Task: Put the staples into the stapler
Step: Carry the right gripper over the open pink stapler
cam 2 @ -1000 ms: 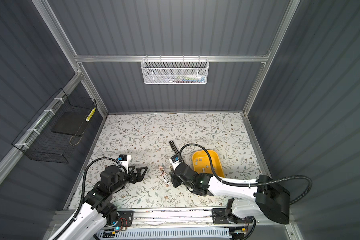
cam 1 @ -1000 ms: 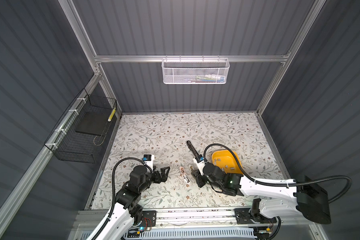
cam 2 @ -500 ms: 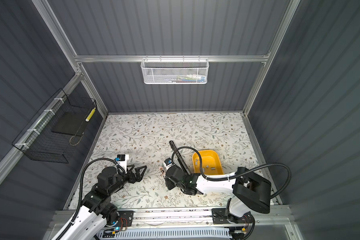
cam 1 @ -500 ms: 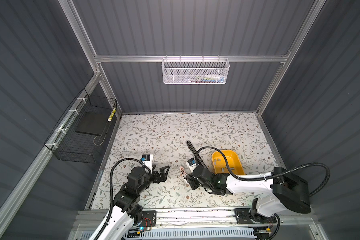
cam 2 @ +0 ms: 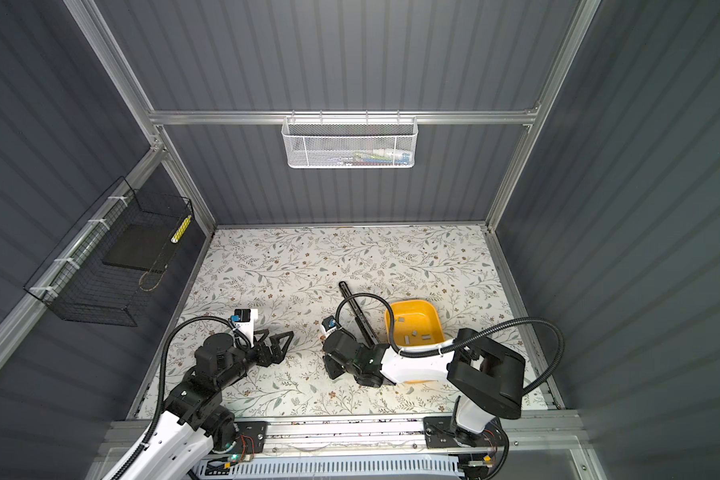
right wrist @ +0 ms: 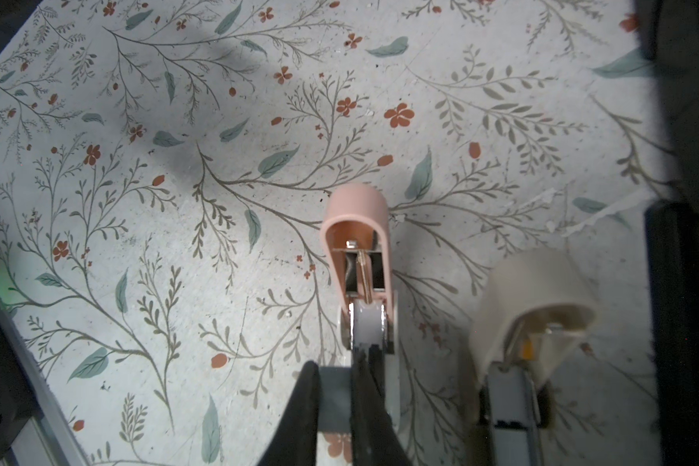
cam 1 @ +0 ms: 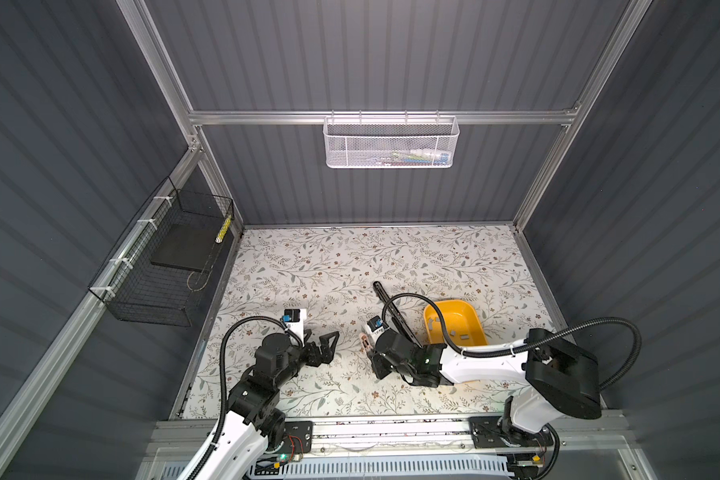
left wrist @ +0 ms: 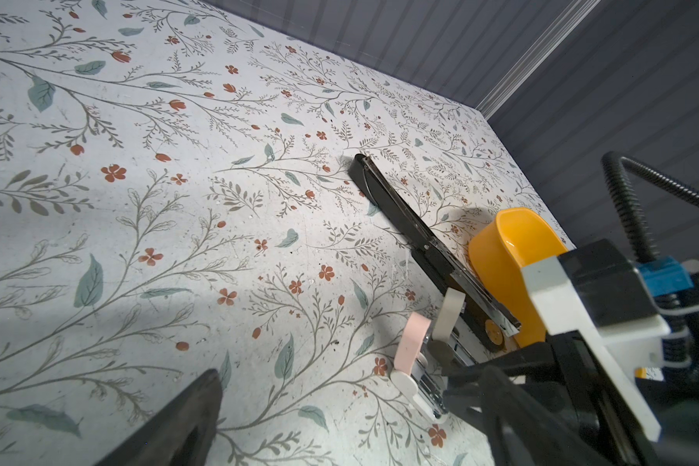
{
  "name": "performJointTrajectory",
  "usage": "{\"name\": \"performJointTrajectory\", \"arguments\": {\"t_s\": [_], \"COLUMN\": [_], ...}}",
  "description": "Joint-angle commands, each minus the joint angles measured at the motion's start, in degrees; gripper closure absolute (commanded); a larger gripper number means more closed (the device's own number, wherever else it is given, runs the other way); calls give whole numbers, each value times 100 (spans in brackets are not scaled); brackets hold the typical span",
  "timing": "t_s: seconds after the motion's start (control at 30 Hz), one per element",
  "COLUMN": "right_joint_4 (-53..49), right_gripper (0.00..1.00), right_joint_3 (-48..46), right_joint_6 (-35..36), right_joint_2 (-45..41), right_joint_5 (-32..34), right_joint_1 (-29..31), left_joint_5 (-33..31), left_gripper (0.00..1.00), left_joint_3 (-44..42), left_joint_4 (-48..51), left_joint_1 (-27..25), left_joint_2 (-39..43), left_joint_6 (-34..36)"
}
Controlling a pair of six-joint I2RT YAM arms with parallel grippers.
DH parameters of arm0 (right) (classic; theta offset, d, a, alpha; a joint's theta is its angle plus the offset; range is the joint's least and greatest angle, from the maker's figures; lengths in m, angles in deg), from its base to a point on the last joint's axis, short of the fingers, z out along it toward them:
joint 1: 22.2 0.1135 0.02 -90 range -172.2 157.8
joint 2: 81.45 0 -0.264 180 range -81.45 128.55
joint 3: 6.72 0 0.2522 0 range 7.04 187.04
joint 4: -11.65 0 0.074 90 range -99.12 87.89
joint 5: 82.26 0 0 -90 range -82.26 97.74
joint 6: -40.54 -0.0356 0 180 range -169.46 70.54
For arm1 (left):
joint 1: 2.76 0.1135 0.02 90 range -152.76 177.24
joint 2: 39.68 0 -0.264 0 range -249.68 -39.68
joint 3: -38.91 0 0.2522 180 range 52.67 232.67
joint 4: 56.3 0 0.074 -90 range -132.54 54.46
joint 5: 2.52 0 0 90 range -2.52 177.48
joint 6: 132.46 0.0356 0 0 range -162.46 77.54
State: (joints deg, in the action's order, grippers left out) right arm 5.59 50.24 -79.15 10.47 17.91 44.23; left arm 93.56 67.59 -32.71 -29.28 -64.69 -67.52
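Pinching what seems a staple strip, right fingers may miss the slim channel of the unbraced pink stapler; left fingers gape empty.

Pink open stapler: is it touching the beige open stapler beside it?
Apart. The right wrist view shows floral tabletop between the pink plastic stapler and the beige plastic stapler along their whole visible length.

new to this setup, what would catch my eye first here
The bright yellow tub on the right of the floral table, with grey staples scattered in it, stands out most. Beside it lies a long black stapler opened out flat. Nearer the front, a pink stapler and a beige stapler sit flipped open at the right tool.
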Motion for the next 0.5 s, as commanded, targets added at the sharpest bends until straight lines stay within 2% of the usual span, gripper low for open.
{"name": "performJointTrajectory", "arguments": {"t_s": [0.0, 0.47], "right_joint_4": [-218, -311], "right_gripper": [84, 85], "right_joint_3": [170, 249], "right_joint_6": [43, 126], "right_joint_2": [106, 205], "right_joint_5": [68, 126], "right_joint_1": [31, 22], "left_joint_5": [38, 42], "left_gripper": [0, 0], "left_joint_3": [-53, -51], "left_joint_4": [9, 7], "left_joint_1": [-2, -2], "left_joint_2": [20, 5], "left_joint_6": [41, 44]}}
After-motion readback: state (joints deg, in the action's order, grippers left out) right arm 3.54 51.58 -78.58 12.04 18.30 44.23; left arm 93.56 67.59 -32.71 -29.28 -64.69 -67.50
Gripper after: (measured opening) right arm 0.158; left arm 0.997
